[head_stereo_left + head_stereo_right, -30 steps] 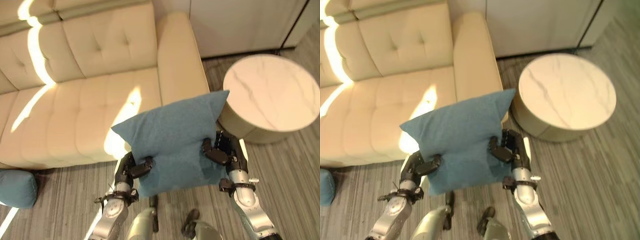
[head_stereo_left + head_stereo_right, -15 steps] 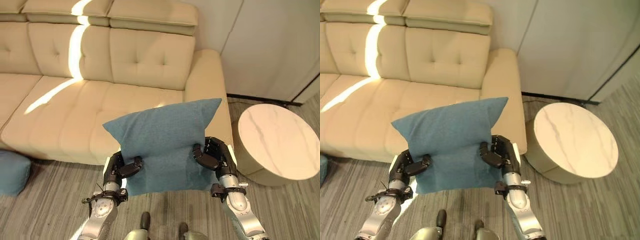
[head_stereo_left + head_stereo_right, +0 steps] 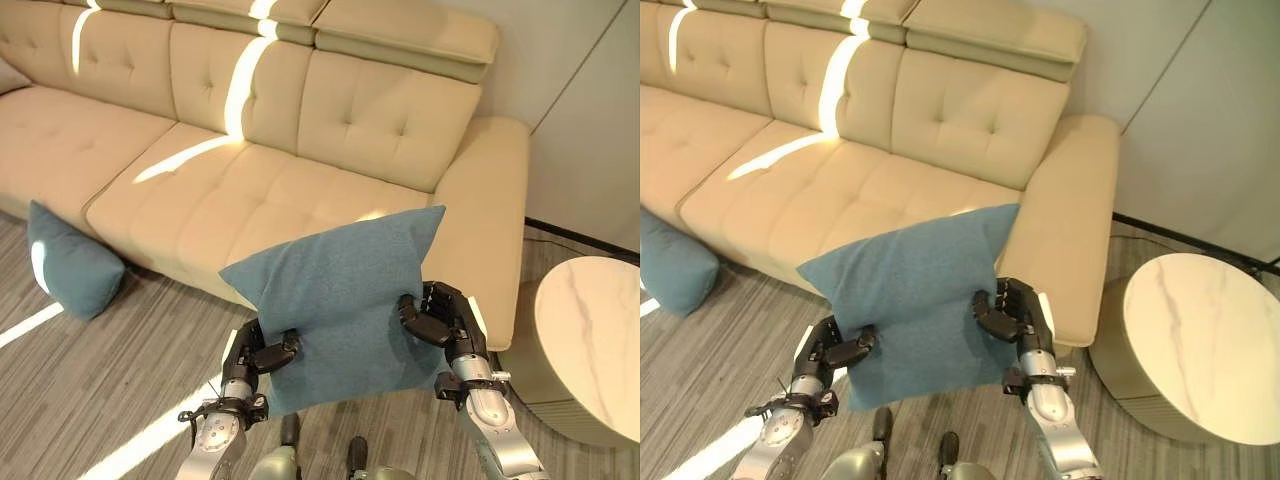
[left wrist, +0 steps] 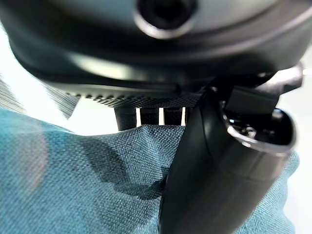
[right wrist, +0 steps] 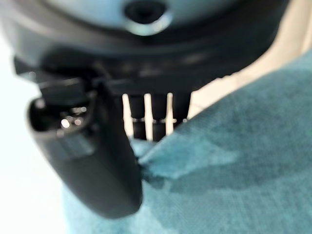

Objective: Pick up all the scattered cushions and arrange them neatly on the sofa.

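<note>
Both hands grasp one blue cushion above the floor, in front of the sofa.
The left hand [image 3: 262, 352] and right hand [image 3: 437, 318] pinch the blue cushion [image 3: 340, 300] by its lower side edges; its upper corners point up, its face is blank. Ahead lies the beige sofa [image 3: 240, 190], with open seat. A second blue cushion [image 3: 72, 268] leans far beyond the left hand; a round table [image 3: 1192, 345] is beside the right hand.

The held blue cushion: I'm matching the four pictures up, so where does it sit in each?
Left eye view: cushion at centre, pinched by the left hand and right hand.
Right eye view: low centre.
Left wrist view: below the thumb.
Right wrist view: beside the thumb.
Shared landmark in both eye views: the sofa behind it.
</note>
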### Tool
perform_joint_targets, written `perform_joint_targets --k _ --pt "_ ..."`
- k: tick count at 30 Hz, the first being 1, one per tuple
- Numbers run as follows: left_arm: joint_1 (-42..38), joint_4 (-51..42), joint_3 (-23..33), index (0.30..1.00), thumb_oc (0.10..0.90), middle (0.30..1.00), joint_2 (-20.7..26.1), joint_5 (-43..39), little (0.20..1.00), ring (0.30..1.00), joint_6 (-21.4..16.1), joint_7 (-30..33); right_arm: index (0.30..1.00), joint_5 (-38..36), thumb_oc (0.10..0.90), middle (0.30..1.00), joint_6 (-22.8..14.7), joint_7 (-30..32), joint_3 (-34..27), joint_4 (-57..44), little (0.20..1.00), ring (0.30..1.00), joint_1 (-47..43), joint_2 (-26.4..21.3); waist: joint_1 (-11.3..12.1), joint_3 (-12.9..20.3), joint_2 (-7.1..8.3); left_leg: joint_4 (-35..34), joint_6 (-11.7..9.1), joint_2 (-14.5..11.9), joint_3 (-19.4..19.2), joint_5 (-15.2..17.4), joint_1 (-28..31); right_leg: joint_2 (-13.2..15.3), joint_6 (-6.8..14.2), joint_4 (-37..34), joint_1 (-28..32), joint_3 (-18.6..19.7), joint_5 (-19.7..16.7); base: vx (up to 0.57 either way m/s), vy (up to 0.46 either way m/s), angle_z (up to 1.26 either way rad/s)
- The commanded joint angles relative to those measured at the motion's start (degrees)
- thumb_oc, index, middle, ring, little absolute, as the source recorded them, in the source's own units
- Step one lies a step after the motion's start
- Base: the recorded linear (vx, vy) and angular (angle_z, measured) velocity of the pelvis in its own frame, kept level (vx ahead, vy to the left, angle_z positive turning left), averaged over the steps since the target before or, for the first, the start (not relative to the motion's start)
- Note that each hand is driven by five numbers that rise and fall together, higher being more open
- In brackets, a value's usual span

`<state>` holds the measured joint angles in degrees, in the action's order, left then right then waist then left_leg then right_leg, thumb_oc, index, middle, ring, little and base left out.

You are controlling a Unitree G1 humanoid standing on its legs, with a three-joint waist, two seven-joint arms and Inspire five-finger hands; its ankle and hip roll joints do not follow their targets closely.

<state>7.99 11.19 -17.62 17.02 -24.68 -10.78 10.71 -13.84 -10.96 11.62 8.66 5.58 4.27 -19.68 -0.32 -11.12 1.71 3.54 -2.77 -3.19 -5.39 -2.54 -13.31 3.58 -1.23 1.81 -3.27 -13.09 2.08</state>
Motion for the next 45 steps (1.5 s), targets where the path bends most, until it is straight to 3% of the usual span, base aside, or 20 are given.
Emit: perform_joint_targets --k 1,7,8,11,12,14,19,22,25,27,29,31,34,35,38,41,45 --pt "-3.85 -8.17 3.59 0.3 0.4 0.3 0.85 -0.04 0.3 0.3 -5.27 -0.77 0.3 -2.46 0.4 0.3 -6.92 1.17 -3.54 -9.47 0.3 0.3 -4.24 0.47 -0.43 5.09 3.05 3.32 -0.45 0.45 -1.23 2.0 -3.08 -0.09 6.71 -3.18 1.33 3.25 1.04 0.13 0.086 0.31" --pt "-2.04 -9.0 3.42 0.3 0.4 0.3 1.5 0.23 0.3 0.3 -4.82 -1.44 0.3 -1.93 0.4 0.3 -6.48 0.4 -2.83 -9.38 0.3 0.3 -3.61 1.47 0.18 6.21 3.03 2.73 0.07 0.71 -0.27 2.51 -1.21 1.11 7.46 -1.94 3.03 3.3 2.48 0.21 0.177 -0.01" --pt "-2.02 -9.39 3.38 0.3 0.4 0.3 2.13 0.41 0.3 0.3 -4.67 -1.88 0.3 -1.87 0.4 0.3 -6.38 -0.34 -2.31 -9.3 0.3 0.3 -3.69 2.01 0.63 6.06 3.24 3.18 1.21 1.58 -0.39 4.17 0.06 2.81 8.14 1.76 3.06 4.11 3.46 0.19 0.245 0.03" --pt "-2.72 -9.43 3.43 0.3 0.4 0.3 2.71 0.69 0.3 0.3 -4.6 -1.43 0.3 -1.78 0.4 0.3 -6.4 -0.88 -1.74 -9.39 0.3 0.3 -4.04 2.4 0.61 5.68 3.26 3.4 2.42 2.26 -0.64 5.4 1.21 4.52 8.92 8.13 0.95 4.82 2.46 0.14 0.235 -0.09" --pt "-3.78 -9.31 3.51 0.3 0.4 0.3 3.66 1.59 0.3 0.3 -4.62 -0.74 0.3 -1.68 0.4 0.3 -6.39 -1.41 -0.97 -9.75 0.3 0.3 -4.71 2.99 -0.09 4.29 2.57 3.31 3.92 2.26 -0.82 6.17 2.65 4.87 9.47 18.59 -4.51 6.22 -0.66 0.14 0.295 -0.15" --pt "-4.19 -9.17 3.38 0.3 0.4 0.3 3.67 1.88 0.3 0.3 -4.76 -0.77 0.3 -1.73 0.4 0.3 -6.39 -1.62 -0.71 -9.8 0.3 0.3 -4.89 3.11 -0.26 4.09 2.45 3.1 4.11 2.33 -0.87 6.49 3.44 4.33 9.25 20.03 -6.23 6.48 -0.64 0.12 0.165 -0.19" --pt "-3.44 -9.4 3.94 0.3 0.4 0.3 3.81 2.39 0.3 0.3 -5.01 -1.16 0.3 -1.72 0.4 0.3 -6.33 -2.4 -0.11 -9.41 0.3 0.3 -5.58 2.5 -0.87 4.17 2.61 0.98 3.94 2.82 -1.44 7.82 7.69 2.79 8.39 13.25 -8.47 3.11 -0.01 0.2 0.045 -0.18" --pt "-3.57 -8.74 4.04 0.3 0.4 0.3 3.09 2.19 0.3 0.3 -4.92 -1.69 0.3 -2.31 0.4 0.3 -6.33 -2.82 -0.44 -9.12 0.3 0.3 -5.82 2.06 -1.58 3.89 3.24 0.22 3.67 4.14 -0.44 9.47 10.89 1.14 8.94 5.91 -10.95 1.11 -2.71 0.21 -0.02 -0.18" --pt "-4.02 -8.18 3.25 0.3 0.4 0.3 2.24 2.7 0.3 0.3 -4.99 -2.52 0.3 -2.01 0.4 0.3 -6.65 -2.6 -1.22 -9.25 0.3 0.3 -4.19 2.04 -2.54 4.55 4.2 1.43 2.8 5.3 0.79 11.49 12.06 -0.61 8.16 1.89 -8.26 4.02 -3.09 0.23 -0.078 0.2" --pt "-4.12 -8.15 2.84 0.3 0.4 0.3 1.71 2.22 0.3 0.3 -5.3 -3.27 0.3 -2.0 0.4 0.3 -6.63 -2.65 -2.53 -9.5 0.3 0.3 -2.89 1.56 -3.23 5.26 4.69 6.19 1.12 4.81 0.3 13.35 11.56 -0.51 7.54 0.75 -6.6 4.23 -3.51 0.19 -0.117 0.77" --pt "-4.25 -8.43 2.31 0.3 0.4 0.3 1.55 2.05 0.3 0.3 -5.15 -3.67 0.3 -2.59 0.4 0.3 -6.79 -2.37 -3.33 -9.54 0.3 0.3 -2.26 1.0 -3.61 4.4 4.81 19.63 -1.39 2.22 -0.27 10.87 5.72 -0.73 6.06 -0.4 -4.2 4.0 -3.51 0.1 -0.146 0.56" --pt "-4.22 -8.1 2.04 0.3 0.4 0.3 1.11 1.59 0.3 0.3 -4.66 -3.9 0.3 -3.28 0.4 0.3 -6.63 -1.95 -3.46 -9.22 0.3 0.3 -2.55 -0.01 -3.02 3.54 4.85 27.91 -1.23 1.21 0.38 8.44 0.25 -1.39 4.31 -1.51 -2.11 4.03 -2.38 0.09 -0.112 0.09" --pt "-3.91 -7.99 2.29 0.3 0.4 0.3 0.93 1.63 0.3 0.3 -4.3 -4.38 0.3 -3.44 0.4 0.3 -6.46 -2.25 -4.01 -9.34 0.3 0.3 -1.87 -0.13 -2.8 3.71 5.37 24.34 -0.11 -0.07 0.2 9.39 -1.81 -0.94 4.47 -1.78 -0.92 4.34 -1.38 0.17 -0.011 -0.16" --pt "-4.04 -8.02 1.97 0.3 0.4 0.3 0.78 1.96 0.3 0.3 -4.08 -4.3 0.3 -3.33 0.4 0.3 -6.5 -2.05 -4.44 -9.2 0.3 0.3 -1.5 -0.43 -2.91 4.07 5.39 18.06 0.11 -0.7 0.04 9.31 -1.71 -0.82 4.95 -1.97 -0.27 4.46 -0.72 0.19 0.067 -0.13" --pt "-4.08 -8.21 1.56 0.3 0.4 0.3 0.55 2.31 0.3 0.3 -3.98 -3.63 0.3 -3.1 0.4 0.3 -6.28 -1.56 -4.41 -8.77 0.3 0.3 -1.5 -0.48 -1.98 4.05 4.13 8.28 -1.12 -0.34 3.41 3.86 -2.39 -2.01 5.09 -2.17 1.26 5.88 0.61 0.21 0.108 -0.16" --pt "-3.75 -8.68 1.73 0.3 0.4 0.3 0.4 1.94 0.3 0.3 -4.35 -3.04 0.3 -2.7 0.4 0.3 -6.1 -1.12 -3.92 -8.25 0.3 0.3 -2.03 -0.49 -0.93 3.64 3.4 4.67 -1.92 1.68 8.0 2.35 -2.52 -2.82 5.01 -1.45 2.5 7.99 1.85 0.19 0.127 -0.58" --pt "-3.28 -8.78 1.92 0.3 0.4 0.3 1.27 1.78 0.3 0.3 -4.26 -3.47 0.3 -2.34 0.4 0.3 -5.94 -1.75 -3.83 -8.48 0.3 0.3 -1.6 -0.37 -0.76 4.74 3.08 3.63 -1.24 2.07 7.92 2.94 0.22 -1.46 5.49 0.05 2.71 9.4 2.84 0.18 0.212 -0.65"
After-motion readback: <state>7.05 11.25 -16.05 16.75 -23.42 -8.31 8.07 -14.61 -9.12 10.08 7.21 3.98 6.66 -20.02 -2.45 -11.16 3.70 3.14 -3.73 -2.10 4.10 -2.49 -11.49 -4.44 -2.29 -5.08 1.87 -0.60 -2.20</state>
